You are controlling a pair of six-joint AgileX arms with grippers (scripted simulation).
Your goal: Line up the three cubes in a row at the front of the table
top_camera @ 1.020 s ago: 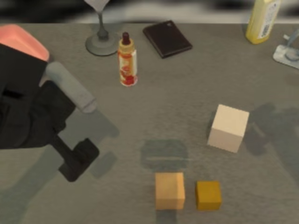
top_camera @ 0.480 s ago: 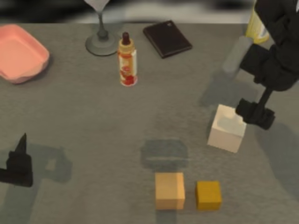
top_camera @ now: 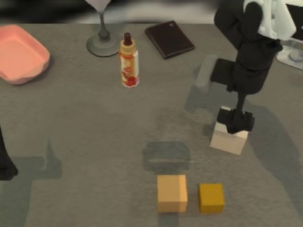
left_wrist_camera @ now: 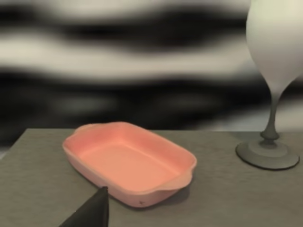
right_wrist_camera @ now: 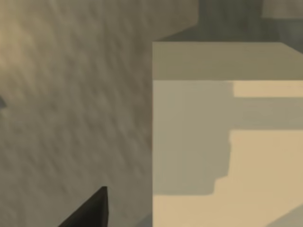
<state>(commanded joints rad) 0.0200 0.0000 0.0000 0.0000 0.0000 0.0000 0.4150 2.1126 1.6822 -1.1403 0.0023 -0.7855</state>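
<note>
- Right gripper (top_camera: 235, 120) of ours hangs directly over the large cream-beige cube (top_camera: 228, 140), its dark fingers covering the cube's top face in the top view; we cannot tell whether they are spread or closed, nor whether they touch the cube.
- From our right wrist view the cream-beige cube (right_wrist_camera: 227, 137) fills most of the picture, its top crossed by shadow, with one dark fingertip (right_wrist_camera: 92, 210) showing beside it over the table (right_wrist_camera: 71, 94).
- That cube sits right of centre on the table (top_camera: 94, 123), set back from the front edge.
- Near the front edge the medium light-orange cube (top_camera: 172, 193) and the small dark mustard-yellow cube (top_camera: 210, 197) stand side by side, close but apart, the orange one on the left.
- Our left gripper (top_camera: 5, 163) is parked at the table's left edge, mostly out of sight; we cannot tell its state.
- Along the back lie a pink tray (top_camera: 19, 53), a stemmed glass (top_camera: 102, 42), a small bottle (top_camera: 129, 61) and a dark wallet (top_camera: 169, 39).
- Our left wrist view faces the pink tray (left_wrist_camera: 130, 163) and the glass (left_wrist_camera: 270, 94).
</note>
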